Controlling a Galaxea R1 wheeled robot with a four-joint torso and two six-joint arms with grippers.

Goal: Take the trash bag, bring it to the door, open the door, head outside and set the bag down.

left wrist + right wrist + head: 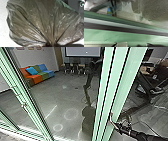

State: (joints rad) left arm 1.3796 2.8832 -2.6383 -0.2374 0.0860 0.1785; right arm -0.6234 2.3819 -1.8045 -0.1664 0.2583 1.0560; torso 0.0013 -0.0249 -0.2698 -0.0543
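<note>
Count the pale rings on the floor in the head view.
2: a larger pale ring and, nearer the robot, a smaller one. The green frame blocks some floor, so others may be hidden.

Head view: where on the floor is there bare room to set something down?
The broadest bare patch of floor seems to lie between the couch, the dark furniture under the screen and the tall green frame right of centre. It is crowded beneath the screen and beyond that frame, where dark equipment stands.
</note>
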